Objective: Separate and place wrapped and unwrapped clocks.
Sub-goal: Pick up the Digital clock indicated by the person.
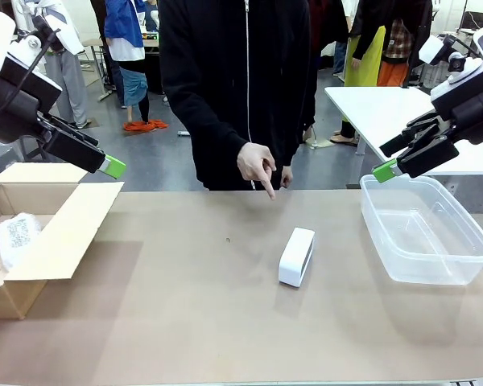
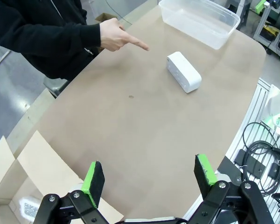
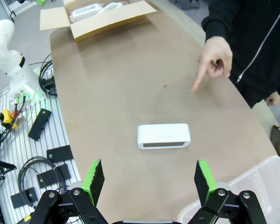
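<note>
The bare white clock (image 1: 296, 256) lies on the brown table (image 1: 185, 322), between the cardboard box (image 1: 60, 233) and the clear plastic bin (image 1: 427, 233). A wrapped bundle (image 1: 16, 236) lies inside the box. The person's hand (image 1: 258, 167) points its index finger down at the table near the clock. The left gripper (image 2: 149, 179) and the right gripper (image 3: 149, 179) both hang above the table with fingers spread apart, holding nothing.

Smooth white plastic clock (image 1: 296, 256); clear glossy plastic bin (image 1: 425, 228); matt brown paper-like worktop (image 1: 185, 314); plain cardboard box (image 1: 44, 233) holding a translucent bubble-wrapped bundle (image 1: 16, 236).
</note>
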`<state>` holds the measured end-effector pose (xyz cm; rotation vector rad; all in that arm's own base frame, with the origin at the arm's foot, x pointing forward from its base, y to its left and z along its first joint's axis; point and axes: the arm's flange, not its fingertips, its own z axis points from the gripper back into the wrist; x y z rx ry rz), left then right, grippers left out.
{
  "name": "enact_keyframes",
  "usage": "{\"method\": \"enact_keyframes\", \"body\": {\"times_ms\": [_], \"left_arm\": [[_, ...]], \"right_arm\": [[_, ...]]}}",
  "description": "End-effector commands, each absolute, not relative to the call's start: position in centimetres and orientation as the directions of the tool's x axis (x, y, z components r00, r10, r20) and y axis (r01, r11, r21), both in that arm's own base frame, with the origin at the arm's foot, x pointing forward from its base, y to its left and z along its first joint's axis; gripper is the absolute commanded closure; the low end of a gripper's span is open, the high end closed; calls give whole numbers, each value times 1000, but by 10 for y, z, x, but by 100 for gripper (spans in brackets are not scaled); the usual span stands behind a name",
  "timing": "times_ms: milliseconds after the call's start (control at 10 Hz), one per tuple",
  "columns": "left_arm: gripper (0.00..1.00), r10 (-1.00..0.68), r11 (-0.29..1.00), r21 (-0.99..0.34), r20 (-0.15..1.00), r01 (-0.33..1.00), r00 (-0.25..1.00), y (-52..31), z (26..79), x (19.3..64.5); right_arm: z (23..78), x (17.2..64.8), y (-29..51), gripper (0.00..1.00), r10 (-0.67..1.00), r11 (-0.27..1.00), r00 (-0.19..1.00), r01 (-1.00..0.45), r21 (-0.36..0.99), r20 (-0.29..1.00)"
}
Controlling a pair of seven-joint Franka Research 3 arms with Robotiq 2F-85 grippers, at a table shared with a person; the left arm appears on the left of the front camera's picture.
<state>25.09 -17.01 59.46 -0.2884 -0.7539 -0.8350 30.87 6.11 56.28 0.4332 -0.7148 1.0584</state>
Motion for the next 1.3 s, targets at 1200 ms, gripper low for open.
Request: {"method": "enact_keyframes", "body": {"times_ms": [1200], "left_arm": [[0, -556, 648, 47, 712, 761, 429, -172, 596, 250]], "right_arm": [[527, 331, 234, 0, 188, 938, 891, -287, 193, 413]]}}
